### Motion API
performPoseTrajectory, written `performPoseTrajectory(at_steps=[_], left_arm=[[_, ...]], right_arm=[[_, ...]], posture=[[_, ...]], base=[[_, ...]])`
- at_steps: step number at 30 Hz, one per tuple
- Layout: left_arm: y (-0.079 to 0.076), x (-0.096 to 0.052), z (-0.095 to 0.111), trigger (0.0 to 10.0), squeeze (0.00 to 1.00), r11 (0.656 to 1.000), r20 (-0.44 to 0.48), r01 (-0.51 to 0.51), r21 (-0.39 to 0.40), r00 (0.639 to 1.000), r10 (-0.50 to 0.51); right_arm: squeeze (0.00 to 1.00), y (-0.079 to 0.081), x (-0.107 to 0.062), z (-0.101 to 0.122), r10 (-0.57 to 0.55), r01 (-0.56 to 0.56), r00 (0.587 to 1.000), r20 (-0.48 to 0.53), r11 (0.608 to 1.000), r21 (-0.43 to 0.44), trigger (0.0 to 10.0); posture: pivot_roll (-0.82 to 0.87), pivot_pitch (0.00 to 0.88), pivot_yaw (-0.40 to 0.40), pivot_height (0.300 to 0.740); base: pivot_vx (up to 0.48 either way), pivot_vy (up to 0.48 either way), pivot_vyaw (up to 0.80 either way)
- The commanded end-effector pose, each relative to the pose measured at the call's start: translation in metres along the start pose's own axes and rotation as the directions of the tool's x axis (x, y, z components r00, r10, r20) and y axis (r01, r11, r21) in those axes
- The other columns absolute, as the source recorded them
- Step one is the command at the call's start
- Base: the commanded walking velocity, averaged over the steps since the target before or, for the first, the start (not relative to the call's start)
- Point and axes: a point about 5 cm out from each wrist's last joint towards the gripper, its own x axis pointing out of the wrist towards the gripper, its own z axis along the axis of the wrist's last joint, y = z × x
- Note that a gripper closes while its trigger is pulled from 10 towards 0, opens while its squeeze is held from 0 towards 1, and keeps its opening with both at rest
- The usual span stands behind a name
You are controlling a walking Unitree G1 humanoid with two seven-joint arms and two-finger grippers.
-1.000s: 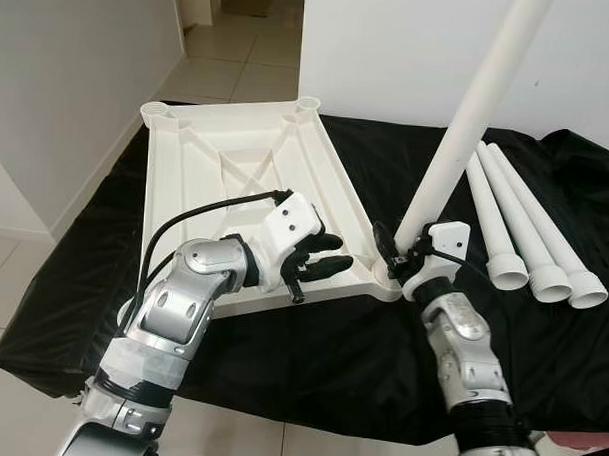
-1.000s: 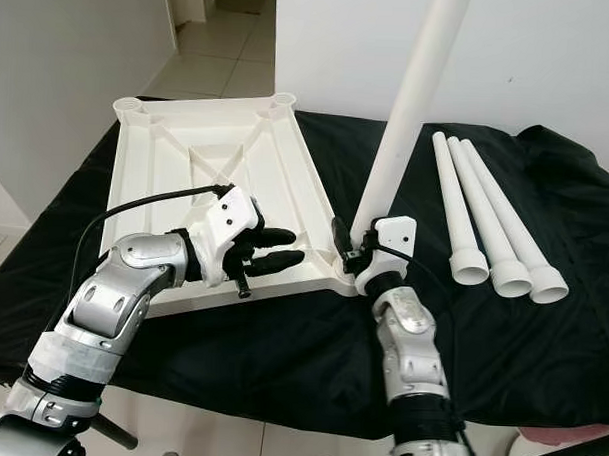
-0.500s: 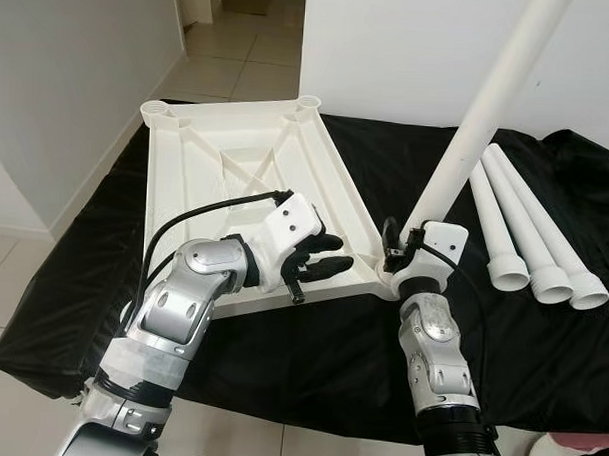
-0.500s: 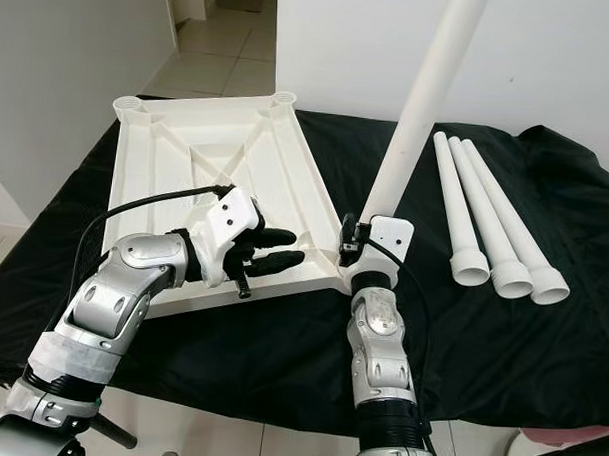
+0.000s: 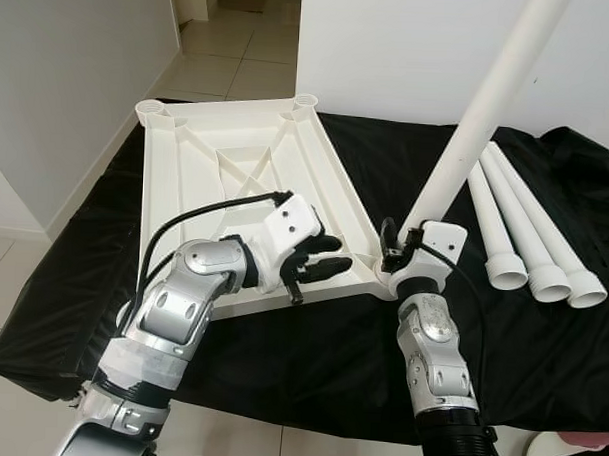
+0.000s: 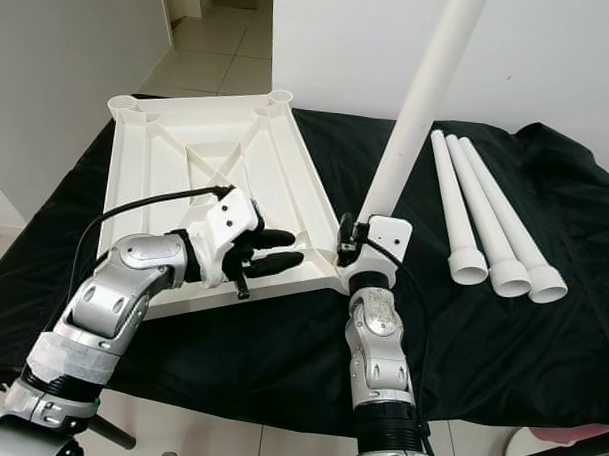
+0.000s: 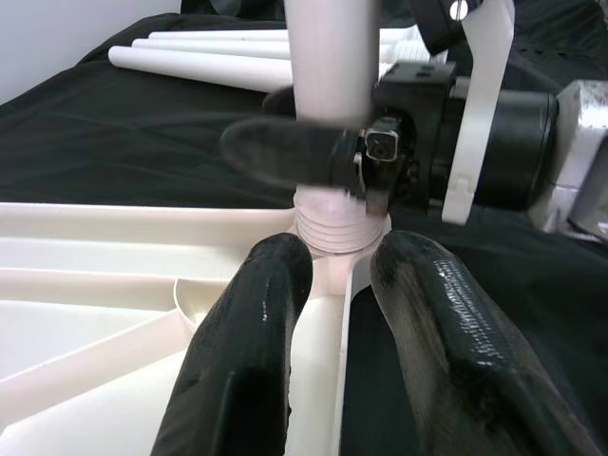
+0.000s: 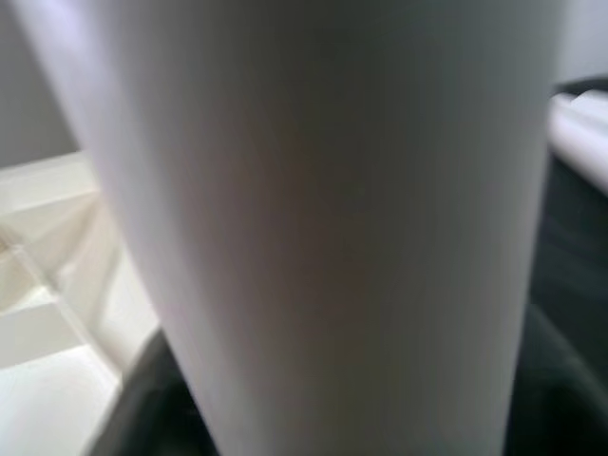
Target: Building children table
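Three spare legs (image 5: 530,231) lay at 3 o'clock. Right gripper (image 5: 396,253) clamped the tilted leg (image 5: 468,129) in the tabletop (image 5: 236,176) corner socket. Left gripper (image 5: 318,265), fingers parted, hovered above the near rim.

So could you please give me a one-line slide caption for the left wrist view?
Right gripper seats a white leg into the tabletop's corner socket.

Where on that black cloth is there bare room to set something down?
Bare black cloth lies in front of the three loose legs, and between them and the tabletop. It is crowded at the near corner, where both hands meet.
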Motion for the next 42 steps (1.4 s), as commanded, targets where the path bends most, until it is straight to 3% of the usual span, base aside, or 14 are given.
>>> performPoseTrajectory(at_steps=[1,10,11,12,13,17,20,24,34,35,36,38,40,42], left_arm=[[0.003,0.002,-0.003,10.0,0.00,0.997,-0.007,-0.074,-0.004,0.997,0.074],[0.003,0.003,-0.003,10.0,0.00,0.997,-0.005,-0.079,-0.004,0.997,0.079],[0.003,0.003,-0.004,10.0,0.00,0.997,-0.005,-0.080,-0.005,0.997,0.080],[0.003,0.003,-0.004,10.0,0.00,0.997,-0.005,-0.080,-0.005,0.997,0.080],[0.003,0.003,-0.004,10.0,0.00,0.997,-0.004,-0.080,-0.004,0.997,0.080],[0.003,0.003,-0.003,10.0,0.00,0.996,-0.002,-0.084,-0.005,0.996,0.084],[0.003,0.003,-0.003,10.0,0.00,0.996,-0.002,-0.084,-0.004,0.996,0.084],[0.005,0.001,-0.003,10.0,0.00,0.996,-0.005,-0.095,-0.002,0.996,0.095],[0.004,0.000,-0.002,10.0,0.00,0.995,-0.003,-0.099,0.001,0.995,0.099],[0.003,0.000,-0.002,10.0,0.00,0.995,-0.002,-0.097,0.002,0.995,0.097],[0.003,0.000,-0.002,10.0,0.00,0.995,-0.002,-0.098,0.001,0.995,0.098],[0.003,0.000,-0.002,10.0,0.00,0.995,-0.002,-0.098,0.001,0.995,0.098],[0.003,0.000,-0.002,10.0,0.00,0.995,-0.002,-0.100,0.000,0.995,0.100],[0.003,0.000,-0.002,10.0,0.00,0.995,-0.001,-0.101,0.000,0.995,0.101]], right_arm=[[1.00,-0.003,-0.002,0.000,0.013,-0.013,1.000,-0.007,1.000,0.027,10.0],[1.00,-0.014,-0.004,0.006,0.120,-0.119,0.993,0.016,0.993,-0.019,10.0],[0.22,-0.016,-0.006,0.006,0.189,-0.189,0.982,0.006,0.982,-0.025,10.0],[0.22,-0.016,-0.006,0.006,0.189,-0.189,0.982,0.006,0.982,-0.025,10.0],[0.00,-0.017,-0.007,0.007,0.259,-0.259,0.966,0.002,0.965,-0.042,10.0],[0.00,-0.026,-0.007,0.006,0.443,-0.444,0.896,-0.037,0.891,-0.092,10.0],[0.00,-0.027,-0.006,0.007,0.458,-0.460,0.888,-0.043,0.883,-0.094,10.0],[0.00,-0.034,0.002,0.007,0.535,-0.543,0.840,-0.091,0.832,-0.114,10.0],[0.00,-0.042,0.012,0.006,0.556,-0.571,0.821,-0.132,0.807,-0.153,10.0],[0.00,-0.044,0.014,0.004,0.566,-0.582,0.813,-0.138,0.799,-0.150,8.5],[0.00,-0.044,0.014,0.003,0.569,-0.586,0.810,-0.142,0.797,-0.149,4.7],[0.00,-0.044,0.014,0.003,0.569,-0.586,0.810,-0.142,0.797,-0.149,4.7],[0.00,-0.046,0.014,0.001,0.568,-0.585,0.810,-0.145,0.798,-0.143,0.0],[0.00,-0.048,0.014,0.000,0.568,-0.585,0.810,-0.145,0.799,-0.138,0.0]], posture=[[-0.09,0.000,-0.004,0.740],[-0.08,0.000,-0.012,0.740],[-0.08,0.000,-0.015,0.740],[-0.08,0.000,-0.015,0.740],[-0.08,0.000,-0.015,0.740],[-0.08,0.000,-0.017,0.740],[-0.08,0.000,-0.017,0.740],[-0.07,0.000,-0.020,0.740],[-0.05,0.000,-0.029,0.740],[-0.05,0.000,-0.030,0.740],[-0.05,0.000,-0.031,0.740],[-0.05,0.000,-0.031,0.740],[-0.05,0.000,-0.031,0.740],[-0.05,0.000,-0.028,0.740]], base=[[0.000,0.000,0.00],[0.000,0.000,0.00],[0.000,0.000,0.00],[0.000,0.000,0.00],[0.000,0.000,0.00],[0.000,0.000,0.00],[0.000,0.000,0.00],[0.000,0.000,0.00],[0.000,0.000,0.00],[0.000,0.000,0.00],[0.000,0.000,0.00],[0.000,0.000,0.00],[0.000,0.000,0.00],[0.000,0.000,0.00]])
